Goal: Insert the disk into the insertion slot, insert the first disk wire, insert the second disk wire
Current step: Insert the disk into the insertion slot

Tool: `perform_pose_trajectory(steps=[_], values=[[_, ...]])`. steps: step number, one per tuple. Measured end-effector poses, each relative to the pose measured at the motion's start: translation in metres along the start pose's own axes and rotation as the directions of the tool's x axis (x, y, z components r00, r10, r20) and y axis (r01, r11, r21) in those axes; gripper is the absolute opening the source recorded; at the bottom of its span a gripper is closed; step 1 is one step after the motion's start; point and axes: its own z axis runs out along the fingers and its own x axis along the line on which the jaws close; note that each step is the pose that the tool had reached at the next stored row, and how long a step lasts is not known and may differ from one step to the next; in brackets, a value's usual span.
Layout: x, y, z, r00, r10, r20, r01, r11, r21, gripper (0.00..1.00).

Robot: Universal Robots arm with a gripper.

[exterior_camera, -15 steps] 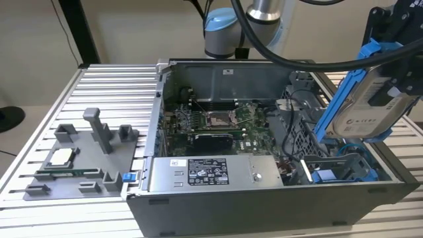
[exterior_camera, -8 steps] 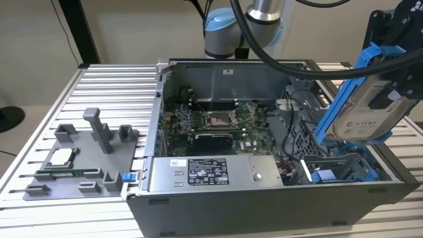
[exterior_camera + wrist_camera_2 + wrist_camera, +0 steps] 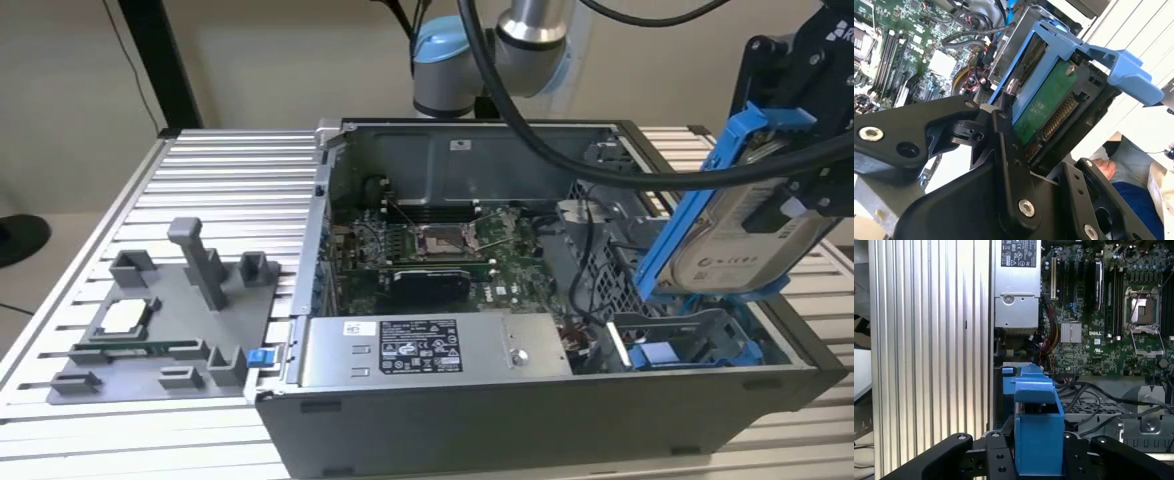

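My gripper [image 3: 785, 178] is shut on the disk [image 3: 731, 238], a silver-grey drive with a white label in a bright blue carrier. It holds the disk tilted, nearly on edge, just above the insertion slot [image 3: 683, 345] at the front corner of the open computer case on the exterior view's right. The second wrist view has the disk's green circuit board [image 3: 1046, 107] and blue carrier handle [image 3: 1124, 67] between the black fingers [image 3: 1006, 145]. In the first wrist view the blue carrier [image 3: 1039, 430] sits between the fingers [image 3: 996, 460]. Black cables [image 3: 587, 215] lie beside the bay; I cannot tell which are the disk wires.
The grey labelled power-supply box [image 3: 414, 350] lies along the case's front, with the motherboard [image 3: 427, 255] behind it. A grey plastic fixture tray [image 3: 160, 320] stands on the ribbed metal table [image 3: 227, 170] at the exterior view's left. A person in blue clothing [image 3: 1134, 200] is beyond the table.
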Motion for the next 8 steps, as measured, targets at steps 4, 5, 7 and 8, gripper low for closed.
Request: perform_pose_trajectory(steps=[4, 5, 7, 8], values=[[0.0021, -0.0002, 0.0028, 1.0, 0.0, 0.0003, 0.0, 1.0, 0.0, 0.0], [0.0021, -0.0002, 0.0028, 1.0, 0.0, 0.0002, 0.0, 1.0, 0.0, 0.0], [0.0021, -0.0002, 0.0028, 1.0, 0.0, 0.0001, 0.0, 1.0, 0.0, 0.0], [0.0022, -0.0002, 0.0029, 1.0, 0.0, 0.0002, 0.0, 1.0, 0.0, 0.0]])
